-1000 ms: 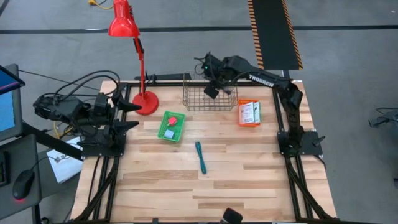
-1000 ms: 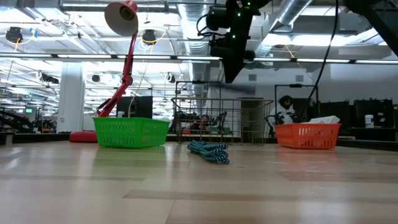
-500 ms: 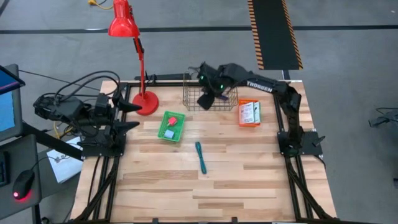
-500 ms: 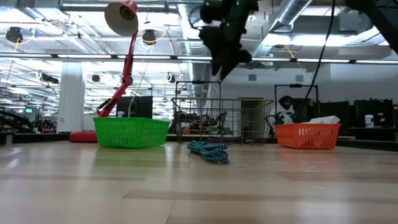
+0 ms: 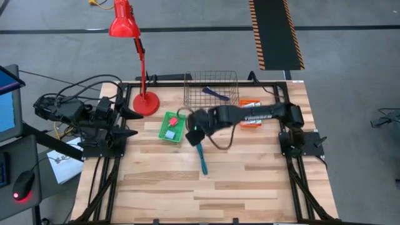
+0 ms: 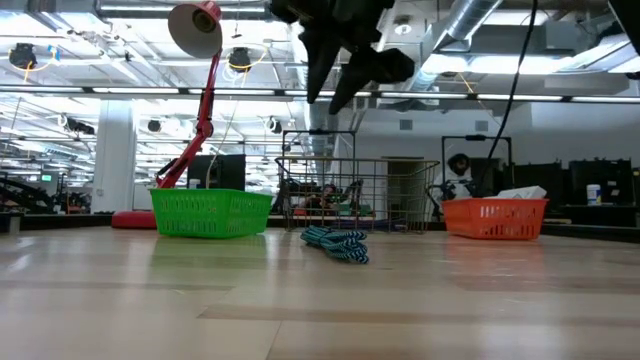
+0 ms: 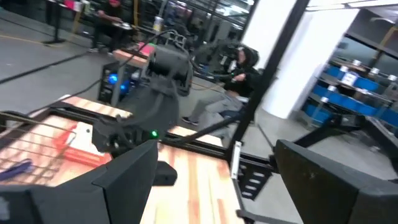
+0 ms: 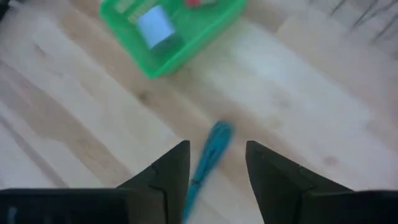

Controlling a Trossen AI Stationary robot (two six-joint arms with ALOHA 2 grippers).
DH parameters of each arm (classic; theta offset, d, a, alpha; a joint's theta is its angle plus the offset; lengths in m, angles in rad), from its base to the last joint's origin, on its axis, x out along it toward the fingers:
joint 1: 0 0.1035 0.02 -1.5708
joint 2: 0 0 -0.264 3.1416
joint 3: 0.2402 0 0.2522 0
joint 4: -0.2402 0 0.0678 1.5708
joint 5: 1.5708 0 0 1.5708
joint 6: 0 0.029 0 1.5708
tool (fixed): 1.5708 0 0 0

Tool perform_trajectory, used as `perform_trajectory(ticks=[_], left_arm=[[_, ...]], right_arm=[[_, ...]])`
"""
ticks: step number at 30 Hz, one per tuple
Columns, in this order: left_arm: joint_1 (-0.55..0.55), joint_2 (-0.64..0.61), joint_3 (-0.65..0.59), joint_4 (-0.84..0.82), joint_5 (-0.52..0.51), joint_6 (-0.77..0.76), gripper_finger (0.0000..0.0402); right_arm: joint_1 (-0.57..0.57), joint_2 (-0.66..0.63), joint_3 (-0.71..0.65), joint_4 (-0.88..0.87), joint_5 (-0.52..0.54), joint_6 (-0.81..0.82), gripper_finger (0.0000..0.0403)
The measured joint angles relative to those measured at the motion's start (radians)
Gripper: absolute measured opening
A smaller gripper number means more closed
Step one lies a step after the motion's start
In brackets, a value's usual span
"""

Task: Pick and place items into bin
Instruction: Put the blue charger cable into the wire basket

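One cam looks straight down, one sits at tabletop level. Both share the green basket (image 5: 172, 127) and wire bin (image 5: 211, 91); wrist cams ride close.

In the high view the right arm (image 5: 250, 115) hid part of the orange tray (image 5: 251, 122) and its card packs, while the teal stick (image 8: 205, 160) was blurred and partly cut off behind the fingers (image 8: 171, 174) in the right wrist view

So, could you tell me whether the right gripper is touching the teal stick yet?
Apart. In the low view the right gripper hangs high above the teal stick on the table, empty.
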Motion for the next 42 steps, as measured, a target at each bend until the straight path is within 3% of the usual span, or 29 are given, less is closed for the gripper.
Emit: perform_trajectory(ticks=[9, 18, 33, 42], left_arm=[[0.0, 0.0, 0.0, 0.0, 0.092, 0.0, 0.0314], [0.0, 0.0, 0.0, -0.002, 0.134, 0.0, 0.0314], [0.0, 0.0, 0.0, 0.0, 0.135, -0.001, 0.0314], [0.0, 0.0, 0.0, 0.005, 0.135, -0.011, 0.0314]], right_arm=[[0.141, 0.001, -0.171, 0.178, 0.074, 0.309, 0.015], [0.193, 0.001, -0.304, 0.358, 0.075, 0.431, 0.0148], [0.199, 0.003, -0.386, 0.407, 0.076, 0.433, 0.0143], [0.197, 0.149, -0.382, 0.459, -0.02, 0.395, 0.0141]])
